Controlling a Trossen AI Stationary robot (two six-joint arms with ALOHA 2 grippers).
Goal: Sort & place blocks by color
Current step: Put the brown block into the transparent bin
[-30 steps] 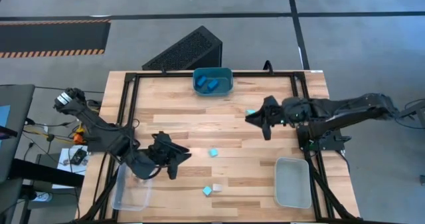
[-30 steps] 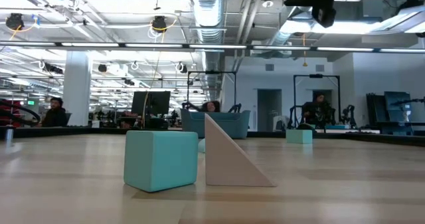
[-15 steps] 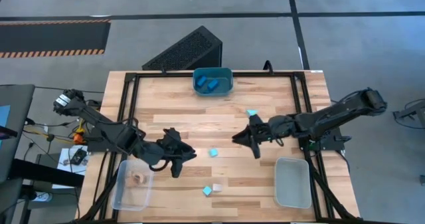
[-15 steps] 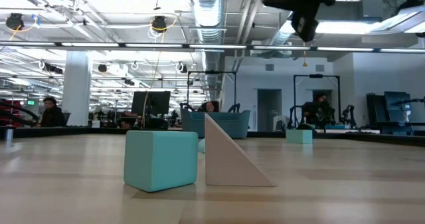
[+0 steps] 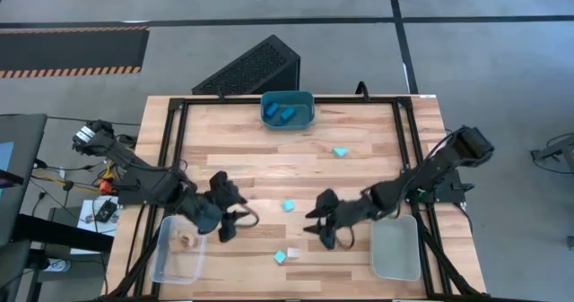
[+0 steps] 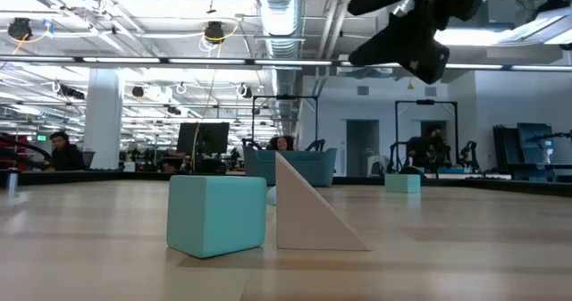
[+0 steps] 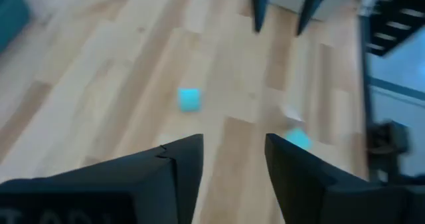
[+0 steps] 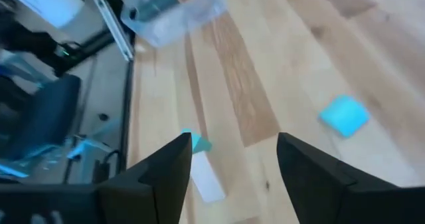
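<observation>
Ahead of the right gripper, jaws spread wide and empty, a tan wooden wedge touches a light teal cube; another teal cube lies between both grippers. Left gripper gapes empty too. No legible writing shows.

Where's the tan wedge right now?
In the high view the tan wedge lies near the table's front edge, touching the light teal cube, between the clear bin and grey bin, just ahead of the open right gripper.
</observation>
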